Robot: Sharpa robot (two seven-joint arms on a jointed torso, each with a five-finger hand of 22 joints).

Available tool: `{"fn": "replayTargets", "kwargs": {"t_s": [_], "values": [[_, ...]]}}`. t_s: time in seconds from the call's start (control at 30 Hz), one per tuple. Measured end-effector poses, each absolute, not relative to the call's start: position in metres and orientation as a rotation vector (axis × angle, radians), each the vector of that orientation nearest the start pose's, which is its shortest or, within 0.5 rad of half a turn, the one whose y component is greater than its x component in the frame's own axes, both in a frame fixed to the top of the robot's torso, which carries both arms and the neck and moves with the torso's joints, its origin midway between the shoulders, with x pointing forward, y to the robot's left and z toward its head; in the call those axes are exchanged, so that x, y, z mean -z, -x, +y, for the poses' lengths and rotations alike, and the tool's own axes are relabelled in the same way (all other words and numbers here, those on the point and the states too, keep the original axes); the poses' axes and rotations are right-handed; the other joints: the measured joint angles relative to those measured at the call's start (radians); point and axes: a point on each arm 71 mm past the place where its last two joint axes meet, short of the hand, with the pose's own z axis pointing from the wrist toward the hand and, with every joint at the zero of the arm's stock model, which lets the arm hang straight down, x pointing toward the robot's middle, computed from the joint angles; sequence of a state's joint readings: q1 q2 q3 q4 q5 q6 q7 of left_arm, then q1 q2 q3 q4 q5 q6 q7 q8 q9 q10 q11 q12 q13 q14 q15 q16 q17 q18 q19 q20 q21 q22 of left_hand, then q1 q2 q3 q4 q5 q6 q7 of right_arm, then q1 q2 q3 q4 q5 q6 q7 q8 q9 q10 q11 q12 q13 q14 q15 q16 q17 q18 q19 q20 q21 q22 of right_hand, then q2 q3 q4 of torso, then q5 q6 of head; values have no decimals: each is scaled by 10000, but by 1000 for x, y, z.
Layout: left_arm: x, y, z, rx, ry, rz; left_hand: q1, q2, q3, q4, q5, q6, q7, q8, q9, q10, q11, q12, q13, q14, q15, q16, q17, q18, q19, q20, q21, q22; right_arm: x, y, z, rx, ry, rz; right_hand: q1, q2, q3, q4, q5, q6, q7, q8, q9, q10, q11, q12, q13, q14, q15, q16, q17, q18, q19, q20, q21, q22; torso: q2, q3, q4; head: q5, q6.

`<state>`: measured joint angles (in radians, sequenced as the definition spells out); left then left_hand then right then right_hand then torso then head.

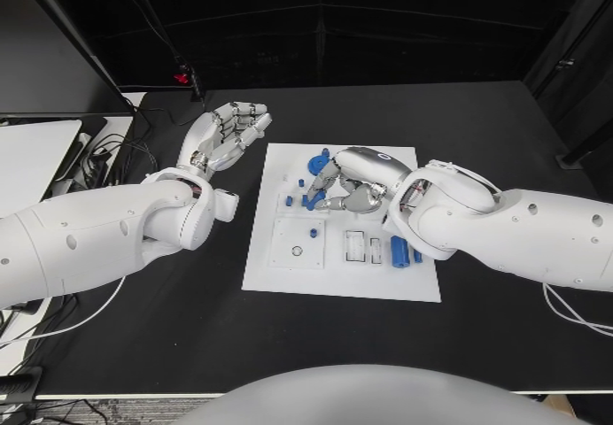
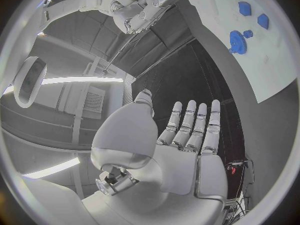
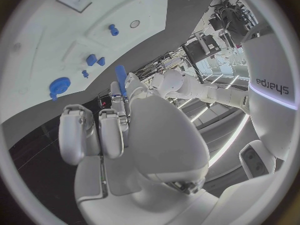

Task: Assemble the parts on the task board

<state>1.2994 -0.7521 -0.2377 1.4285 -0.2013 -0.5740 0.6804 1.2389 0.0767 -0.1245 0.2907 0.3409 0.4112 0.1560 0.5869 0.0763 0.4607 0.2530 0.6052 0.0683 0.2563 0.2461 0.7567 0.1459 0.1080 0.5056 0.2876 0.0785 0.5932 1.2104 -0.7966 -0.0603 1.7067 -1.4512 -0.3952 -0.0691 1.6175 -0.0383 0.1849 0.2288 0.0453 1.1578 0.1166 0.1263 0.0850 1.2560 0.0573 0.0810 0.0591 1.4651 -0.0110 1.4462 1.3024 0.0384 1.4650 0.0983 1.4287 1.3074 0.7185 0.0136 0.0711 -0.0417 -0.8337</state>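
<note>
Fingers of our right hand (image 1: 343,188) pinch a blue rod (image 3: 120,80) above the task board (image 1: 294,279), while our left hand (image 1: 228,133) hovers flat, holding nothing.

The right hand (image 1: 347,181) hangs over the upper middle of the task board (image 1: 288,270), holding a blue rod (image 3: 120,80), and its arm covers the board's right edge. Beneath it stand a blue gear (image 1: 317,163) and small blue pegs (image 1: 290,201). The left hand (image 1: 228,131) lies flat beside the board's upper left corner, above the counter (image 1: 153,328). The board's lower left lies uncovered.
</note>
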Motion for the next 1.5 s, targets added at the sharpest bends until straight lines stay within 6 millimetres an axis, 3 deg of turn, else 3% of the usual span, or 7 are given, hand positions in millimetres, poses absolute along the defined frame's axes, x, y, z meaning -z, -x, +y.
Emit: {"fn": "replayTargets", "kwargs": {"t_s": [0.33,0.77,1.5], "values": [[179,-498,201,13624,6459,12253,0,0,-26,26,0,0,0,0,-15,0,0,38,0,0,0,0,-27,0,0,0,0,-9,181,-432,-102,-9139,3594,16184,0,0,0,1,-7,-4,1,-48,-29,-1,1,-18,-2,0,0,0,-3,0,0,0,-47,0,6,-7,-1,152,-78],[179,-498,200,13633,6453,12256,0,0,-26,26,0,0,0,0,-15,0,0,38,0,0,0,0,-26,0,0,0,0,-9,199,-426,-89,-8717,4773,16577,109,-22,76,-22,28,-23,12,-86,-29,-3,2,-93,-8,0,0,0,-2,0,0,1,-87,0,1,0,-16,126,-104],[179,-498,200,13634,6451,12256,0,0,-52,-2,-1,0,0,0,-13,0,0,37,1,0,0,0,-41,0,0,0,0,-8,202,-422,-79,-8610,5518,16544,147,-11,102,5,6,-39,34,-91,-54,-38,37,-134,-2,0,0,0,-2,1,0,1,-86,0,-5,1,-14,59,-94]]}}
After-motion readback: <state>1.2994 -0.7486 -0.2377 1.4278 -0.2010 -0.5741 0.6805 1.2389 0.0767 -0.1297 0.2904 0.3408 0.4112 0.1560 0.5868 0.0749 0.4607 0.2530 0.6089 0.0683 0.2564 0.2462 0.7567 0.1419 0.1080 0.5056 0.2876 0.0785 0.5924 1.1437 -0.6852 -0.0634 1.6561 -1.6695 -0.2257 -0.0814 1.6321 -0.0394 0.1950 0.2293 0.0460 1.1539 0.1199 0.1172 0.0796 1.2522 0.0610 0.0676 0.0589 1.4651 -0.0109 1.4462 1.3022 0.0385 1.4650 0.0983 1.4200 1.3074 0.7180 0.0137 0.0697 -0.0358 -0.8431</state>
